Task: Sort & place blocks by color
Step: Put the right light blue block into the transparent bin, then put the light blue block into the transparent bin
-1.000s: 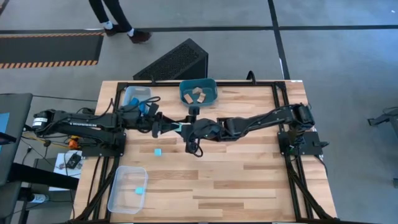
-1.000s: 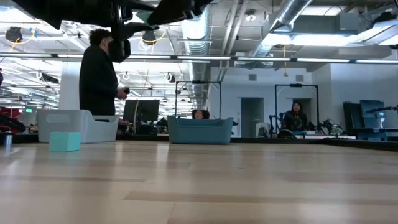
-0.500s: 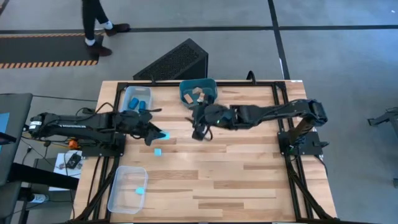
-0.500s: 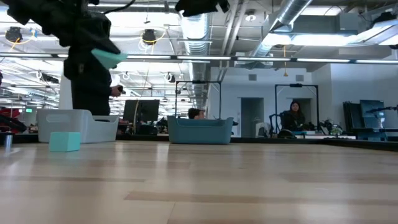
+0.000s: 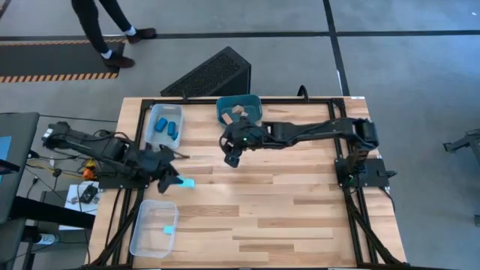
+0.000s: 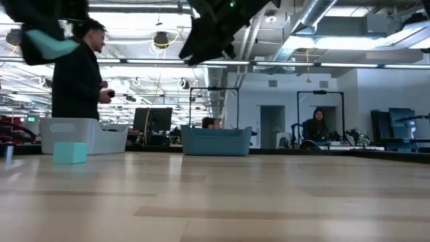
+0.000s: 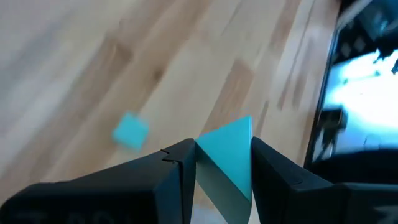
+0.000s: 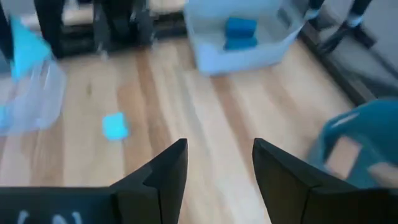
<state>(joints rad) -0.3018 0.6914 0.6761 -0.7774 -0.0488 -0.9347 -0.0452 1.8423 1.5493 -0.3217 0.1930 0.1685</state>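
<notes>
My left gripper (image 5: 177, 180) hangs above the table's left side, shut on a pale cyan wedge-shaped block (image 7: 229, 149), which also shows high up in the low view (image 6: 52, 45). A loose cyan cube (image 6: 69, 152) rests flat on the table just beyond it (image 7: 130, 131). My right gripper (image 5: 232, 156) hovers open in front of the teal tub (image 5: 255, 112), nothing between its fingers (image 8: 214, 165). Tan wooden blocks (image 5: 238, 111) lie in the tub. Darker blue blocks (image 5: 168, 124) lie in the far clear tray (image 5: 154, 135). My left gripper pinches the cyan wedge block between its two fingers, on two opposite faces (image 7: 205, 163). The fingers slant down toward the table. The block is lifted clear of the table, its pointed end sticking out past the fingertips.
A second clear tray (image 5: 142, 232) at the near left corner holds a cyan block (image 5: 169, 229). A black slatted box (image 5: 210, 73) stands beyond the far edge. A person walks past behind the table (image 6: 77, 81). Bare wood stretches across the table's middle and right.
My left gripper has carried the cyan wedge from the table's middle toward the left and near edges and tipped its fingers downward. My right gripper has pulled back toward the far edge, up to the teal tub, rolling its wrist, and has stayed open.
</notes>
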